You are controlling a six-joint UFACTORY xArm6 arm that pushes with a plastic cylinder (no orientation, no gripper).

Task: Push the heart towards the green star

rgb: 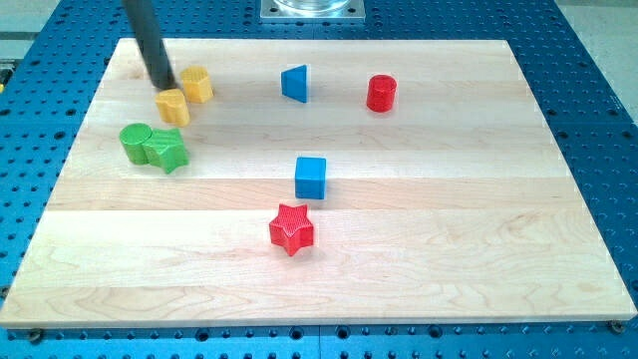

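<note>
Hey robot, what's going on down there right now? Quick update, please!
My tip at the board's top left, touching the yellow heart. Green star just below it. Path looks clear.

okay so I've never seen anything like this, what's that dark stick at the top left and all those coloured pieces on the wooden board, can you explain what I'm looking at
This is one camera view looking down at a wooden board on a blue perforated table. The dark stick is the rod of a robot arm. It has no fingers and holds nothing; it only pushes blocks by sliding my tip along the board.

My tip sits at the view's top left, just above the yellow heart, with another yellow block to its right. Below them lie a green cylinder and the green star, side by side. Also there: a blue triangular block, a red cylinder, a blue cube and a red star.
</note>
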